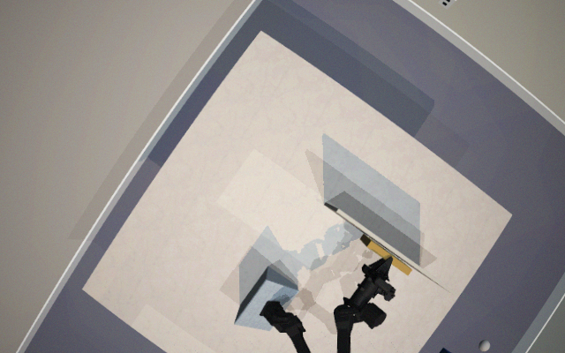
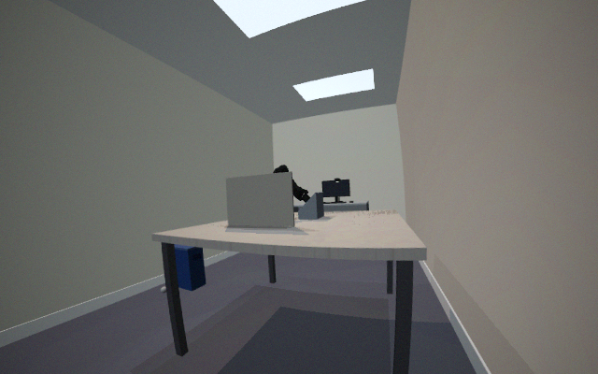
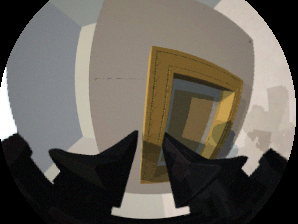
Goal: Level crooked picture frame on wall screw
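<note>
The gold picture frame (image 1: 401, 266) (image 3: 158, 90) is against the upright beige panel (image 1: 353, 221) (image 2: 259, 201) (image 3: 120, 60). My gripper (image 1: 389, 260) (image 3: 150, 134) is slightly open. Its fingertips stand on either side of the frame's near side rail, low on it, with a narrow gap beside the left fingertip in the wrist view. The frame leans in the wrist view, but the slanted, curved view does not show clearly whether it hangs level. The screw and the notched strip are hidden behind the frame. In the exterior view the panel hides the frame and my fingers.
A blue-grey wedge block (image 1: 260, 304) (image 2: 308, 208) stands on the table (image 1: 177, 221) (image 2: 364, 234), with a dark arm part over one end. The panel rises directly behind the frame. A blue bin (image 2: 189, 268) stands on the floor.
</note>
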